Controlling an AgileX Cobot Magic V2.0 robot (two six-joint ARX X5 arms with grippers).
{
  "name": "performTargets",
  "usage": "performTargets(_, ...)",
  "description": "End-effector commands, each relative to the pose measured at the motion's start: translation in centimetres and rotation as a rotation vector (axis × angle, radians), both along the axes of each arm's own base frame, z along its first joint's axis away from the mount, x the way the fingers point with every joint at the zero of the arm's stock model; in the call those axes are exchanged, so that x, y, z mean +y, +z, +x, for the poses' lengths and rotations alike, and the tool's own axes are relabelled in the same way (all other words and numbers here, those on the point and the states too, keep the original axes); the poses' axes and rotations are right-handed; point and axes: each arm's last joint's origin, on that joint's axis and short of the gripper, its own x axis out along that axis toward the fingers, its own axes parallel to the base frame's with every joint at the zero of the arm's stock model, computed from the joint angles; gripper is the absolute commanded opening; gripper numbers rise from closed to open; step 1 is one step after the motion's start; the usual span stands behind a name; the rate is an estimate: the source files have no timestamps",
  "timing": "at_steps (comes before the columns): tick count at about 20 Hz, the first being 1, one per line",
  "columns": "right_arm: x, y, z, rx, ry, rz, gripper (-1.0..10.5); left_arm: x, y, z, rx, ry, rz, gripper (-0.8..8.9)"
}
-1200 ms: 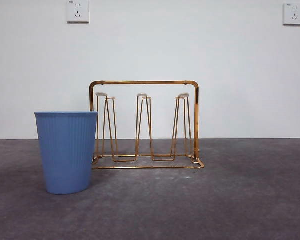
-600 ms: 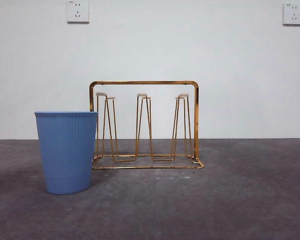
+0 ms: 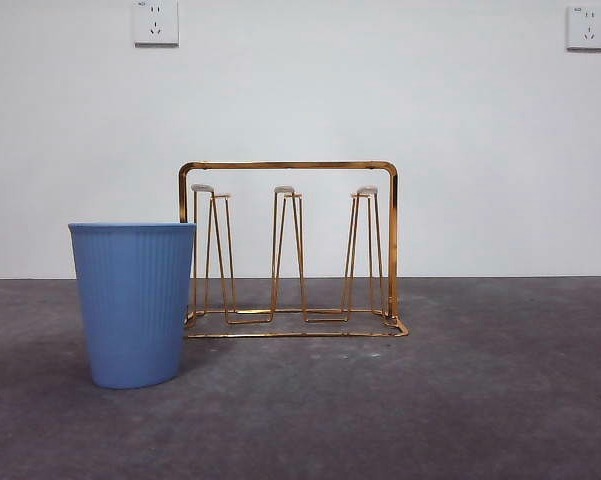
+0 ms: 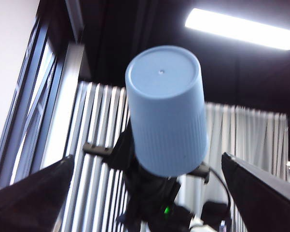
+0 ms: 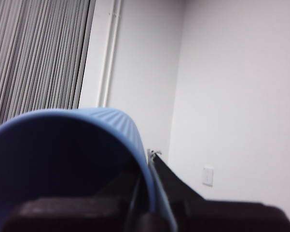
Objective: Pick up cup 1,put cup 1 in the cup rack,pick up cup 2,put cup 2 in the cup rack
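A blue ribbed cup (image 3: 133, 305) stands upright on the grey table, left of and in front of the cup rack (image 3: 288, 166), a gold wire frame with three pairs of white-tipped prongs. No arm shows in the front view. My right gripper (image 5: 145, 193) is shut on the rim of a second blue cup (image 5: 87, 145), one jaw inside and one outside. The left wrist view shows that cup (image 4: 166, 111) bottom-first, held up in the air by the right gripper (image 4: 147, 198). My left gripper (image 4: 147, 162) is open and empty, facing that cup.
The table (image 3: 480, 400) runs to a white wall with two sockets (image 3: 156, 22). Window blinds (image 5: 34, 53) and a ceiling light (image 4: 241, 28) show in the wrist views.
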Motion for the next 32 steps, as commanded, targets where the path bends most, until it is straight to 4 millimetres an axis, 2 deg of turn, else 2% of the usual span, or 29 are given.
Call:
performTargets(1, 0.4, -0.1, 0.5, 0.01, 0.015, 0.015, -0.1, -0.4, 0.0, 0.1, 0.0, -0.021, -0.065, 7.27)
performTargets(9, 2.1, -0.7, 2.7, 0.055, 0.047, 0.026, -0.1, -1.0, -0.4, 1.2, 0.003, -0.008, -0.206, 7.22)
performTargets(17, 6.3, -2.7, 5.3, 0.124, 0.132, -0.025, -0.1, -1.5, -0.9, 1.8, 0.026, 0.006, -0.213, 7.22)
performTargets(22, 6.9, -3.0, 5.6, 0.133, 0.138, -0.035, -0.1, -1.3, -0.7, 1.7, 0.014, 0.009, -0.241, 7.17)
performTargets(23, 6.9, -3.1, 5.6, 0.133, 0.139, -0.036, -0.1, -1.3, -0.7, 1.7, 0.019, 0.014, -0.248, 6.89)
performTargets(25, 6.9, -3.0, 5.6, 0.134, 0.139, -0.036, -0.1, -1.3, -0.7, 1.7, 0.021, 0.016, -0.251, 5.71)
performTargets(27, 6.9, -3.1, 5.6, 0.133, 0.142, -0.039, -0.1, -1.3, -0.7, 1.7, 0.021, 0.016, -0.251, 5.28)
performTargets(30, 7.1, -3.2, 5.6, 0.138, 0.149, -0.044, -0.1, -1.3, -0.7, 1.7, 0.021, 0.016, -0.251, 5.19)
performTargets(32, 7.3, -3.3, 5.6, 0.151, 0.157, -0.053, -0.1, -1.3, -0.7, 1.7, 0.025, 0.013, -0.25, 3.55)
